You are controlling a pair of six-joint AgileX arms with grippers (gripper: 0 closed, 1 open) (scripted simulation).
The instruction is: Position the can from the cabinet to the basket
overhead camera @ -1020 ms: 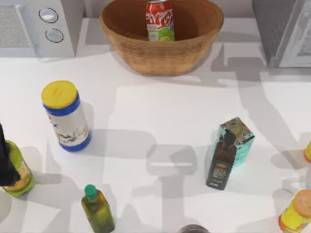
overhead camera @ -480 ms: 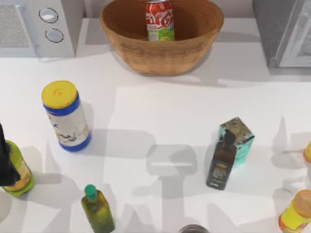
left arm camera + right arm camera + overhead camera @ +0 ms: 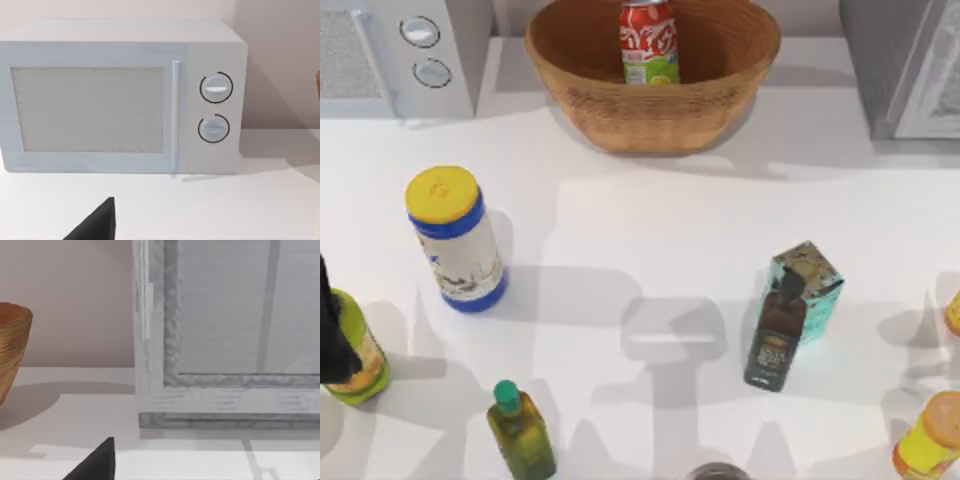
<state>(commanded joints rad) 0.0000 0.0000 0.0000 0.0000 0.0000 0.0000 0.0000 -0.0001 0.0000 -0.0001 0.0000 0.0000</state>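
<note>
Only shadows at the table's right shifted; can (image 3: 649,42) stands in basket (image 3: 653,100), pincer states untellable.

The white surface (image 3: 650,240) holds many things. At the back stand the basket (image 3: 655,100), a pale box with two knobs (image 3: 395,55) at the left and the grey cabinet (image 3: 905,65) at the right. Nearer are a white tub with a yellow lid (image 3: 455,240), a dark bottle (image 3: 775,335) touching a teal carton (image 3: 810,285), and a small green bottle (image 3: 520,430).
</note>
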